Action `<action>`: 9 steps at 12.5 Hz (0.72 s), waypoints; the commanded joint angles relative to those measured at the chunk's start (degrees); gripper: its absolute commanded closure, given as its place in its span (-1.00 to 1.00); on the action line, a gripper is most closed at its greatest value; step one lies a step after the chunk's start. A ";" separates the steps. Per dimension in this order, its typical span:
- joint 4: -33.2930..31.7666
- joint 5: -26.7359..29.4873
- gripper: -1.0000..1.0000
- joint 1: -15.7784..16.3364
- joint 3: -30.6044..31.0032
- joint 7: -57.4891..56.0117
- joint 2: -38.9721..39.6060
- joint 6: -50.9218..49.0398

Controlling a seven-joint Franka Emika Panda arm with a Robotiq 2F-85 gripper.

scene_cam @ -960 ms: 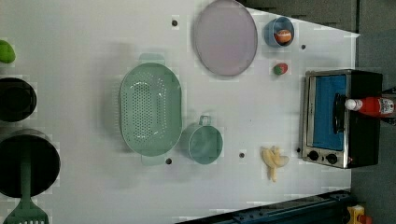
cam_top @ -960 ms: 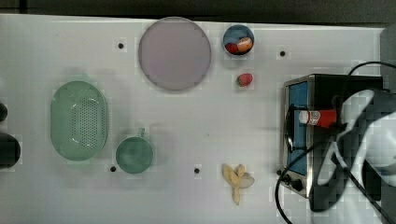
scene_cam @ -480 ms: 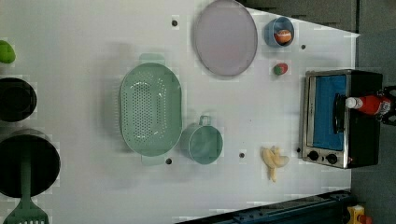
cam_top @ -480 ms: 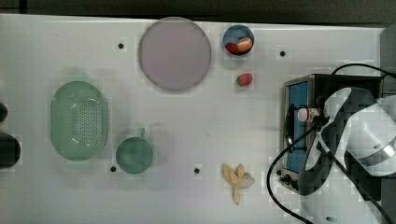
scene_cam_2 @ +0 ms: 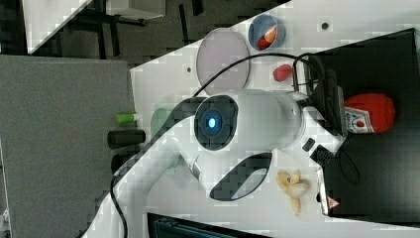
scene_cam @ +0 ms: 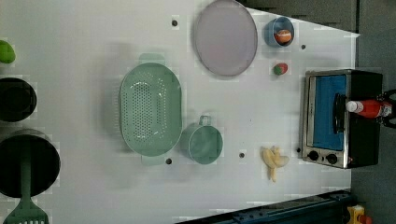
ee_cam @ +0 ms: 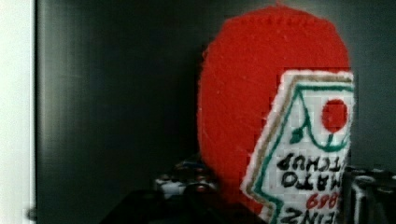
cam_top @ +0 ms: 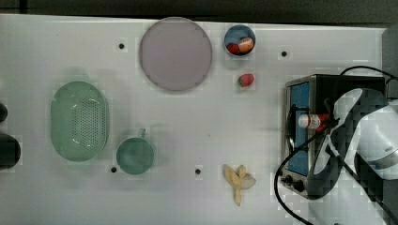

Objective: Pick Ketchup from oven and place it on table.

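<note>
Ketchup (cam_top: 313,121) lies on its side on top of the oven (scene_cam: 343,119), long axis across the oven's roof, white cap over the glass door and base toward the oven's back. The gripper (scene_cam_2: 337,115) sits at the bottle's label end; whether its fingers pinch it I cannot tell.

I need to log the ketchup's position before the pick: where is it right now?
The ketchup lies on top of the black oven, at the left view's right edge, white cap toward the door handle, with the arm over it in the top view.
</note>
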 commanded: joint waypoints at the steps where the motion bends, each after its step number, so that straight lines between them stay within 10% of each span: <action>1: 10.50 -0.22 -0.27 1.56 0.14 1.36 -6.51 -10.84; 9: 18.23 -2.44 -0.27 12.92 9.81 1.36 -15.31 -25.55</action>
